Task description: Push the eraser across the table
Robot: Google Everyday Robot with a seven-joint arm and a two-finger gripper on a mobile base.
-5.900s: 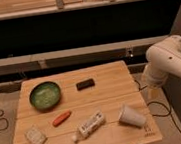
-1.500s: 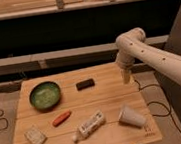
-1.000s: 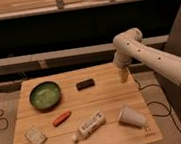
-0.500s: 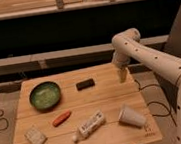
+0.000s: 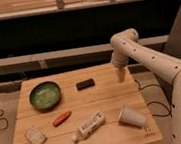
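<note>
The eraser is a small flat black block lying on the far middle of the light wooden table. My gripper hangs from the white arm over the table's far right part, to the right of the eraser and apart from it, at about the same depth. It holds nothing that I can see.
A green bowl stands at the far left. An orange carrot-like item, a pale packet, a white bottle on its side and a tipped white cup lie along the near half. A dark shelf runs behind the table.
The arm has swung in from the right side over the table's far right edge and edged slightly left toward the eraser. The eraser has not moved.
</note>
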